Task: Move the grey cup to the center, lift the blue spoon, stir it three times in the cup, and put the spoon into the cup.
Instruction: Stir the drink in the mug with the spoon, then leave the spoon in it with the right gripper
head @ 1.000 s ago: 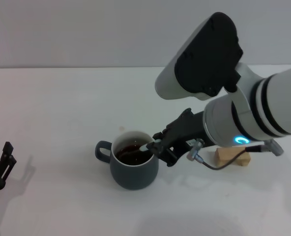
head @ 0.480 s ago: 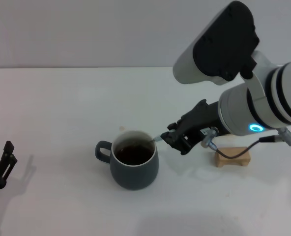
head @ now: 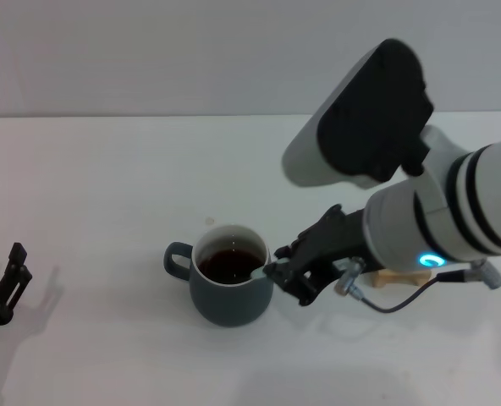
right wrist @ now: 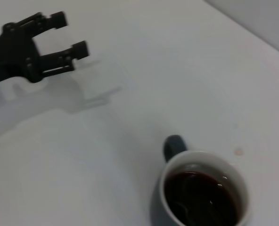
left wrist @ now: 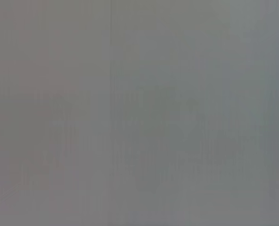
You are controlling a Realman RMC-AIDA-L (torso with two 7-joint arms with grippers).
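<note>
The grey cup (head: pixel 230 292) stands on the white table with its handle to the left and dark liquid inside. My right gripper (head: pixel 278 273) sits at the cup's right rim, shut on the pale handle of the blue spoon (head: pixel 261 270), which slants down into the liquid. In the right wrist view the cup (right wrist: pixel 203 195) shows from above, and the spoon's bowl is hard to make out in the dark liquid. My left gripper (head: pixel 3 288) rests far left near the table edge, fingers (right wrist: pixel 76 47) apart and holding nothing.
A tan wooden block (head: pixel 396 277) lies right of the cup, mostly hidden behind my right arm and its cable. The white table (head: pixel 107 186) runs back to a grey wall. The left wrist view is plain grey.
My right gripper drew back to the right with the spoon half a second ago, then came forward and down to the cup's right rim. The cup and left arm stayed still.
</note>
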